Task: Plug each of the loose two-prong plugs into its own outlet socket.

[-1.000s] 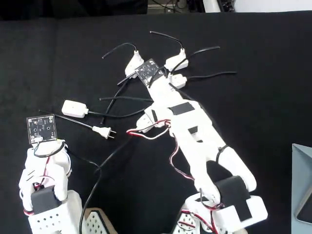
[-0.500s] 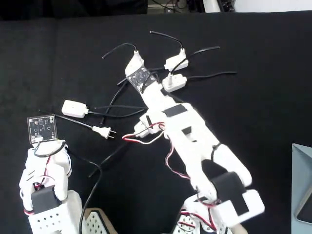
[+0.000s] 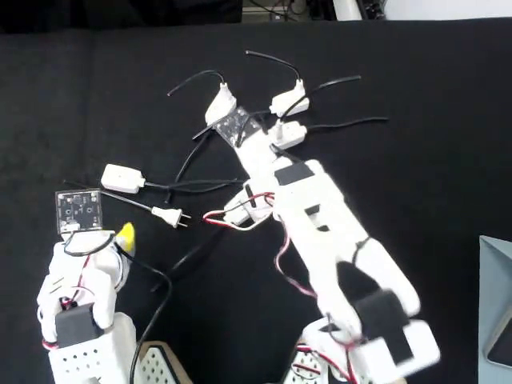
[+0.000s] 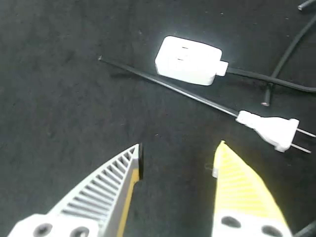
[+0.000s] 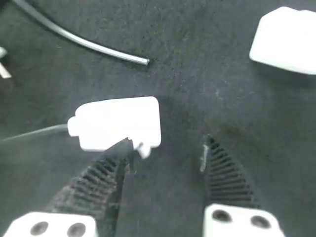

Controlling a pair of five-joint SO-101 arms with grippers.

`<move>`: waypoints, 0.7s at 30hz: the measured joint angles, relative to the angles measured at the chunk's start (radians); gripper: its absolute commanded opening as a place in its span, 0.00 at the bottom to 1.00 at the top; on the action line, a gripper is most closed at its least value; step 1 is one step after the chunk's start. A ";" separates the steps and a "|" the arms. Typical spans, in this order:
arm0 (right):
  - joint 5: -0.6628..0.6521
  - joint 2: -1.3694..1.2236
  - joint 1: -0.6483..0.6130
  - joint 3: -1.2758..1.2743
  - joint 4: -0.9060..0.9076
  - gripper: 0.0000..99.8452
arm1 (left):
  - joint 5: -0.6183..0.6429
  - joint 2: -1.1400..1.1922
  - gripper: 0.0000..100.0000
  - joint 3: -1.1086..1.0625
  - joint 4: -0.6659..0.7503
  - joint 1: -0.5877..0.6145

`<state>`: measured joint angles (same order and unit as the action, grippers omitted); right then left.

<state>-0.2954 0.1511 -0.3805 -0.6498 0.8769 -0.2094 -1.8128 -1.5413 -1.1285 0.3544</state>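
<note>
Over the last second the left arm has turned slightly, so the left gripper (image 4: 180,148) now faces the loose plug (image 4: 274,133). The plug lies just ahead of the yellow finger (image 4: 237,192), with a white socket (image 4: 190,60) farther ahead. The jaws stand apart and hold nothing. The right gripper (image 5: 169,142), also spread and holding nothing, has moved only a little. A white block (image 5: 118,123) touches one of its fingertips. Judging by this, no grasp has begun.

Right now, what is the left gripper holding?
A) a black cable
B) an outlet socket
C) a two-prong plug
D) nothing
D: the left gripper has its fingers open over the black cloth, and the two-prong plug and the white outlet socket lie ahead of it, untouched.
</note>
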 measured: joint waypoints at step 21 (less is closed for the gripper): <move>0.061 0.532 0.295 0.021 0.377 0.23 | -0.121 -0.003 0.26 0.275 -0.187 -0.482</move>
<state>-0.2340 0.6836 -0.0859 -0.6283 1.2543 -0.3307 -1.8159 -1.2666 -1.3157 -0.1274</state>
